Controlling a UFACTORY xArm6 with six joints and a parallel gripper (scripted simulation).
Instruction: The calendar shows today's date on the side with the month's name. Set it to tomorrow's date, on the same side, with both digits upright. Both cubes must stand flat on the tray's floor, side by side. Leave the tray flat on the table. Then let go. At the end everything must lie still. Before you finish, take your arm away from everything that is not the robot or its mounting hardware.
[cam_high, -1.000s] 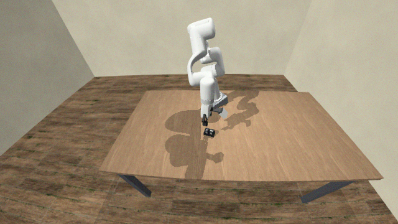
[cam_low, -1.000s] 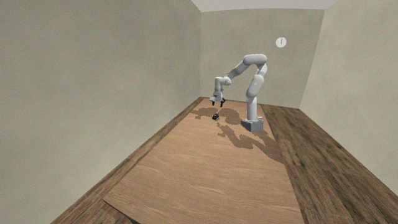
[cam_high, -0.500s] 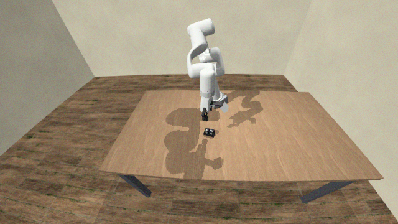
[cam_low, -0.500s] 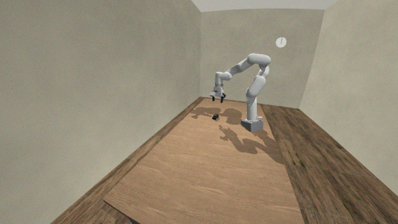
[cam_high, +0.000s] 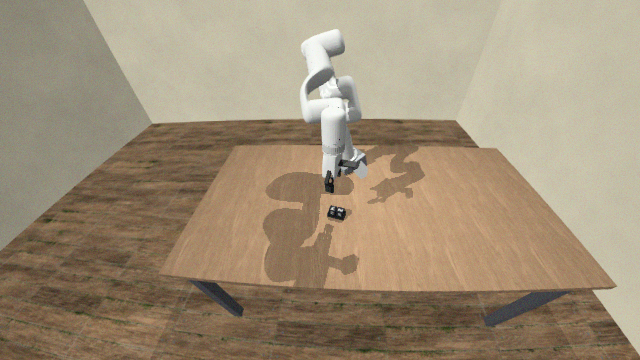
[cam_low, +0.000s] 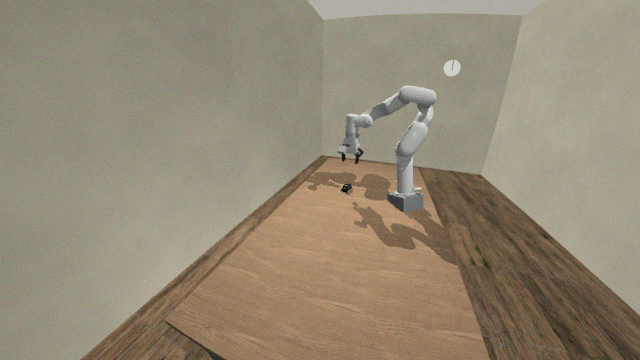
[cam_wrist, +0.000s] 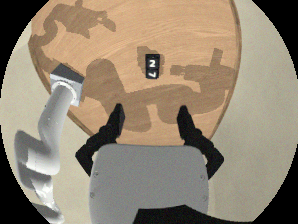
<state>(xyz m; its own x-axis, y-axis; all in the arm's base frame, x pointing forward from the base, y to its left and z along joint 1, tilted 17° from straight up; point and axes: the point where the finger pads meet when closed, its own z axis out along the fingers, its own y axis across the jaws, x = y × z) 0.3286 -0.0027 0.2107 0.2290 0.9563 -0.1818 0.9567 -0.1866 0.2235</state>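
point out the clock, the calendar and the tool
clock (cam_low: 452, 68): exterior view, middle of its white face
calendar (cam_high: 336, 213) (cam_low: 346, 188) (cam_wrist: 152, 66): top, exterior and wrist views, middle of its dark body
tool (cam_high: 329, 190) (cam_low: 350, 160) (cam_wrist: 151, 111): same three views, midway between its fingertips

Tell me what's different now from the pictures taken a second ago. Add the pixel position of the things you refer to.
The gripper (cam_high: 332, 181) (cam_low: 350, 158) (cam_wrist: 151, 111) has risen, drawing up and away from the small black calendar (cam_high: 336, 213) (cam_low: 346, 188) (cam_wrist: 152, 66), and the arm's shadows have shifted on the table (cam_high: 450, 225) (cam_low: 325, 280) (cam_wrist: 190, 40). I see nothing taken hold of or let go. The calendar looks to be in the same place.
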